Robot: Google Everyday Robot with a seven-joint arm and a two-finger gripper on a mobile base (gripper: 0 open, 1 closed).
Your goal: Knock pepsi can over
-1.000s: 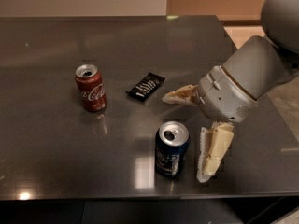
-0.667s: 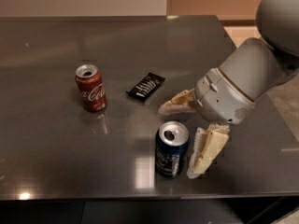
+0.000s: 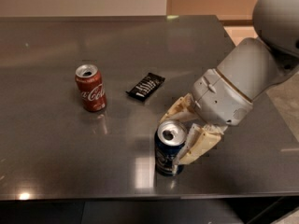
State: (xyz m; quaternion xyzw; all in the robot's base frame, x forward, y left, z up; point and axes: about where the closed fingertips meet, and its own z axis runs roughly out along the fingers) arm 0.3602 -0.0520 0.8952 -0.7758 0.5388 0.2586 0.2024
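Note:
The pepsi can (image 3: 167, 149), dark blue with a silver top, stands upright near the front edge of the dark table (image 3: 56, 153). My gripper (image 3: 180, 136) is closing at the can's right side. One cream finger (image 3: 196, 146) presses against the can's right wall and the other finger (image 3: 176, 110) sits just behind its top. The can leans very slightly to the left.
A red Coca-Cola can (image 3: 91, 87) stands upright at the left. A black snack bar (image 3: 145, 86) lies between it and my arm. The table's front edge runs just below the pepsi can.
My gripper has moved left and reached the pepsi can; its near finger now touches the can's right side. The can still stands. The red can and the bar have not moved.

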